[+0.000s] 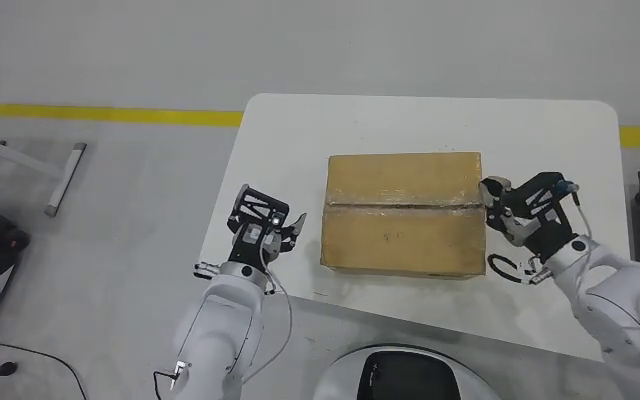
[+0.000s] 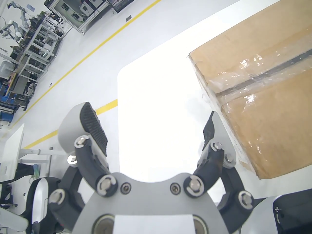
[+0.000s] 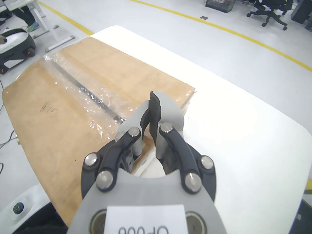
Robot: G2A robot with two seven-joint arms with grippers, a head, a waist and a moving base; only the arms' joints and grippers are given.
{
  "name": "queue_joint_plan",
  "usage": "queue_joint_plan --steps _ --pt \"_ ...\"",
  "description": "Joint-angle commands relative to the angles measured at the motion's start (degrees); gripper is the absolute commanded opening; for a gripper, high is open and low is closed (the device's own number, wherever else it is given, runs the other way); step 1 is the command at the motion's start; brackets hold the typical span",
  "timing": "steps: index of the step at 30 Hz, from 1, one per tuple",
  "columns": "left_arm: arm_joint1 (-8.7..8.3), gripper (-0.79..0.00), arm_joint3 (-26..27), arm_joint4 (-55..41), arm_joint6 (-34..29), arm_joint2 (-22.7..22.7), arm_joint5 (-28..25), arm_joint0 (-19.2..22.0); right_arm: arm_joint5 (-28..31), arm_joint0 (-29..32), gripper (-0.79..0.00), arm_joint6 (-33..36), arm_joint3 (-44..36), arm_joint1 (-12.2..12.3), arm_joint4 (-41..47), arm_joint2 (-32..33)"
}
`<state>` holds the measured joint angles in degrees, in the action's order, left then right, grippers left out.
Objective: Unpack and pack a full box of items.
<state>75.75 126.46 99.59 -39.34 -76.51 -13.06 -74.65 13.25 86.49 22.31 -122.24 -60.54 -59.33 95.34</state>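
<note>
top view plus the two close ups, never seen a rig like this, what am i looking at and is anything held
It is a two-armed robot at a white table. The top view looks down from above the arms; each close-up comes from a camera on one wrist. On the table lies one closed cardboard box, sealed with clear tape along its top. The left gripper is open beside one end, holding nothing. The right gripper is shut at the other end, by the tape; nothing shows between its fingers.
</note>
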Motion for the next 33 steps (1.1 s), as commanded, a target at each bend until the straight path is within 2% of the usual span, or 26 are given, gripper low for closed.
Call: queue_joint_plan --steps 1,4,8,13,18,21,25,27,33 --pt "0.04 0.0 0.3 -1.1 0.7 0.2 -0.2 0.1 -3.0 1.1 -0.785 -1.0 -0.8 -0.1 3.1 3.3" --pt "0.14 0.0 0.8 -3.9 2.2 0.5 -0.1 0.3 -8.1 3.3 -0.785 -3.1 -2.0 -0.5 7.3 8.6" --pt "0.13 0.0 0.9 -4.9 3.3 0.4 -0.3 0.3 -12.2 8.9 -0.785 -4.7 -4.5 -1.1 13.1 15.0" --pt "0.05 0.0 1.1 -5.1 4.4 0.5 -1.1 0.1 -10.5 16.7 -0.785 -4.9 -8.5 -1.8 19.8 21.4" --pt "0.05 0.0 1.1 -5.1 4.4 0.5 -1.1 0.1 -9.8 22.1 -0.785 -7.1 -10.0 -2.5 20.8 22.8" --pt "0.05 0.0 1.1 -5.1 4.4 0.5 -1.1 0.1 -8.3 23.5 -0.785 -7.7 -12.3 -2.8 20.2 20.4" --pt "0.05 0.0 1.1 -5.1 4.4 0.5 -1.1 0.1 -3.1 19.7 -0.785 -9.2 -12.4 -2.6 15.8 13.7" --pt "0.05 0.0 1.1 -5.1 4.4 0.5 -1.1 0.1 -1.3 16.6 -0.785 -9.6 -12.4 -2.4 10.5 8.7" --pt "0.05 0.0 1.1 -5.1 4.4 0.5 -1.1 0.1 -2.2 5.0 -0.785 -7.5 -8.1 -2.8 -3.9 -9.9"
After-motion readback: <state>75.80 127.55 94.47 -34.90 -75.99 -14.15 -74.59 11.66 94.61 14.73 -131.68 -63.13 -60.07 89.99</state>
